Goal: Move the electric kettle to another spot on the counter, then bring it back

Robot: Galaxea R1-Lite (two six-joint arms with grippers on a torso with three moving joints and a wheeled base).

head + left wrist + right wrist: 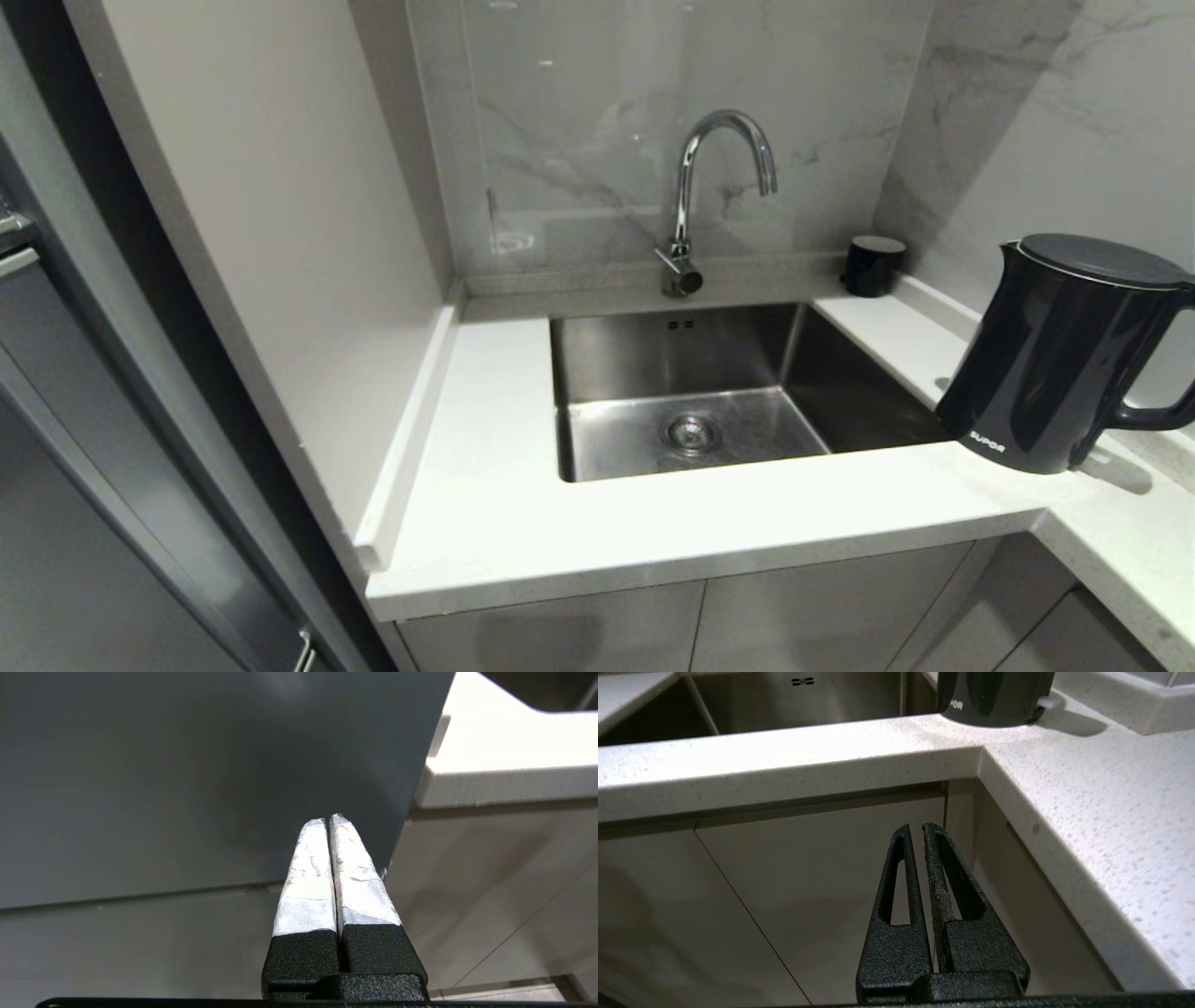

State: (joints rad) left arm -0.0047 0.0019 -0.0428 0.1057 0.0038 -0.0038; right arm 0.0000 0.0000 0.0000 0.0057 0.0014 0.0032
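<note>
A steel sink [691,392] sits recessed in a corner kitchenette, its round drain [692,432] near the front of the basin and 2 small overflow slots high on the back wall. A curved chrome tap [709,187] rises behind it. The back wall [607,121] is glossy grey-veined marble that catches soft reflections; the same marble covers the right wall [1055,121]. A tall matte beige panel [271,205] closes the left side, with a dark grey appliance front [84,523] beyond it. Below run pale flat cabinet doors [822,607] without visible handles. A small black cup [874,265] stands in the back corner.
</note>
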